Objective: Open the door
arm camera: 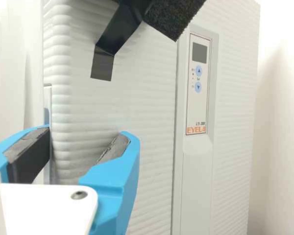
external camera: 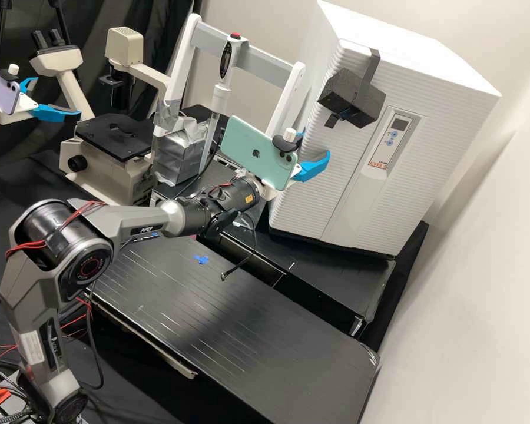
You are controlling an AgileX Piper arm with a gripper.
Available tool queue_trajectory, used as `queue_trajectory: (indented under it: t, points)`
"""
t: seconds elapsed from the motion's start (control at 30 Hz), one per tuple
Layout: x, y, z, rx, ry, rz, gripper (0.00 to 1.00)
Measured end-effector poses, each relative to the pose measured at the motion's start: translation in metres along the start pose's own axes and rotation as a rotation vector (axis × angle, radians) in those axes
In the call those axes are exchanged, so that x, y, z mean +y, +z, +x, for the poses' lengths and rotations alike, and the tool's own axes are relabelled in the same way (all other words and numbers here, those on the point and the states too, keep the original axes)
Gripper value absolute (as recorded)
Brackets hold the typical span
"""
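Hovering near a white ribbed cabinet's [external camera: 330, 176] edge, the hand [external camera: 315, 144], its blue fingers [arm camera: 115, 178] spread well apart

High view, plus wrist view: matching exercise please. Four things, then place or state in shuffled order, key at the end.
Things
1. Gripper
2. Black block
3. Green phone
4. Blue scrap

Place or state
A. Lying on the dark bench top
B. Mounted beside the gripper
C. Open, by an upright edge of the white cabinet
D. Fixed to the front of the white cabinet, with a dark strap running up from it

Pairs: 1-C, 2-D, 3-B, 4-A
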Motion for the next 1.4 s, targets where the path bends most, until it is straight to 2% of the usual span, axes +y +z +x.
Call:
queue_trajectory:
  t: [0.23, 0.4, 0.73, 0.87, 1.2, 1.4]
  points:
    - [0.004, 0.013, -0.007, 0.019, 0.009, -0.005, 0.0]
    - [0.011, 0.021, -0.018, 0.032, 0.021, 0.016, 0.0]
    - [0.029, 0.047, -0.053, 0.045, 0.089, 0.116, 0.0]
    - [0.036, 0.057, -0.065, 0.046, 0.123, 0.146, 0.0]
    - [0.049, 0.088, -0.09, -0.003, 0.206, 0.181, 0.0]
    - [0.056, 0.099, -0.098, -0.031, 0.25, 0.184, 0.0]
